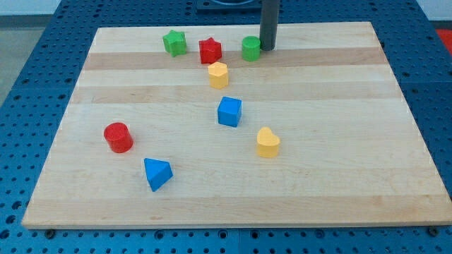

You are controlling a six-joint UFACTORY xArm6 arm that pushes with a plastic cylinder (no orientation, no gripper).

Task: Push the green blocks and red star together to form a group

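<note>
Nearest item: blue triangular block (157, 173), at the near left of the wooden desk (339, 183).

Red cylinder (119, 137): just beyond the blue triangular block, a little further left, apart from it.

Yellow heart-shaped block (268, 142): right of centre, standing alone.

Blue cube (229, 111): mid-desk, near the yellow heart-shaped block, on its far-left side, not touching.

Yellow hexagonal block (217, 74): beyond the blue cube, just on the near side of the red star.

Far row, left to right:
- green star (174, 42), furthest left of the three, near the red star with a small gap between them;
- red star (210, 50), in the middle of the row;
- green cylinder (251, 49), right of the red star, with a gap showing between the two.

My tip (268, 48): lower end of the dark rod, on the desk at the far edge, right beside the green cylinder on its right (whether touching, I cannot tell).

Pincer: this arm carries only the rod, so its state does not show.

Surroundings: blue perforated surface (28, 106) on all sides of the desk.
</note>
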